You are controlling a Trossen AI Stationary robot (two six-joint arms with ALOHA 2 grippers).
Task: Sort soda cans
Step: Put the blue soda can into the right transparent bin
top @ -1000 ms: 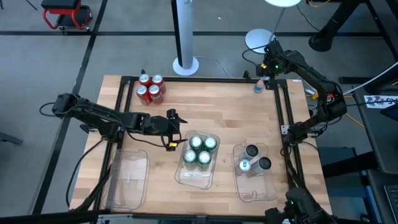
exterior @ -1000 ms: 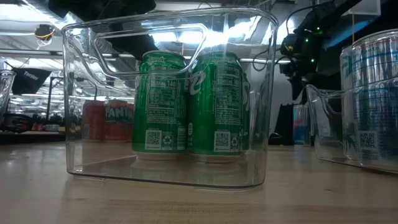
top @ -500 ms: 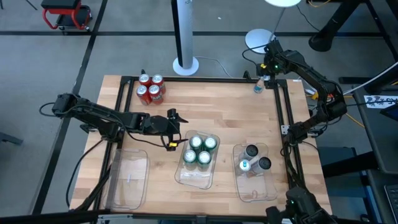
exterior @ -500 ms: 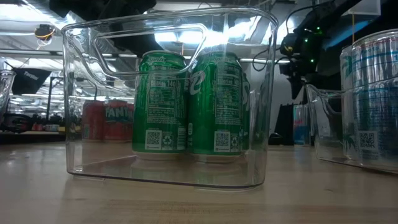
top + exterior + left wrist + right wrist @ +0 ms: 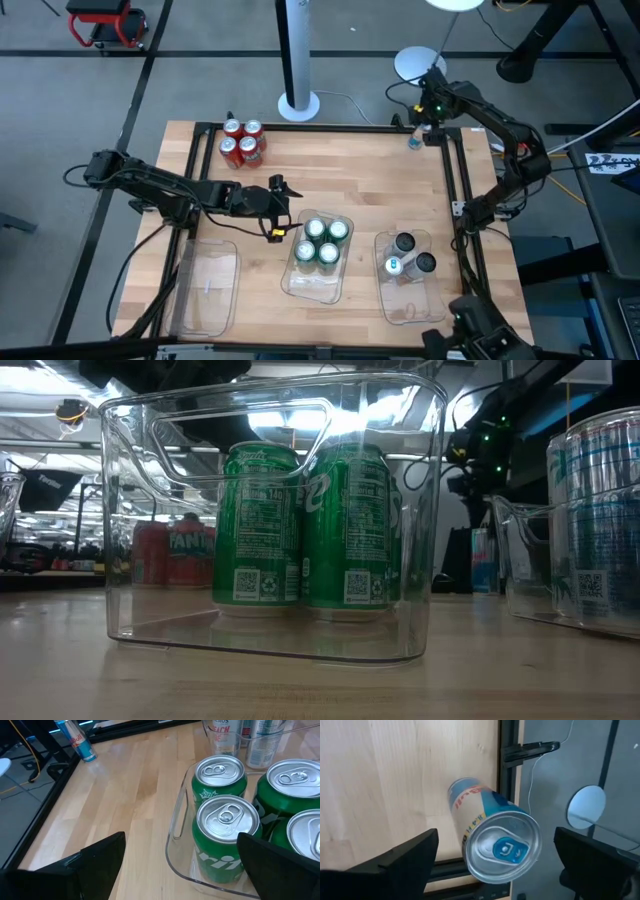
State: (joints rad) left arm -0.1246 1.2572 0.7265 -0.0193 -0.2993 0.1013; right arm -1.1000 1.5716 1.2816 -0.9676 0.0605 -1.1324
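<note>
Several red soda cans (image 5: 242,143) stand at the table's far left. Several green ones (image 5: 322,242) stand in the middle clear tray (image 5: 312,285). Three silver-grey ones (image 5: 408,256) stand in the right tray (image 5: 412,305). A slim blue-and-silver can (image 5: 492,837) stands upright at the far right corner (image 5: 415,140). My right gripper (image 5: 495,870) hangs over it, pointing down and open, with its fingers wide on either side of the can and clear of it. My left gripper (image 5: 180,865) is open beside the green cans' tray and holds nothing.
An empty clear tray (image 5: 208,285) lies at the near left. A black frame rail (image 5: 452,170) runs along the table's edges, right beside the blue-and-silver can. Bare wood lies between the red cans and that can.
My right gripper has sunk a little toward the blue-and-silver can at the far right corner, and the arm behind it has shifted slightly. The cans and trays stand as before.
</note>
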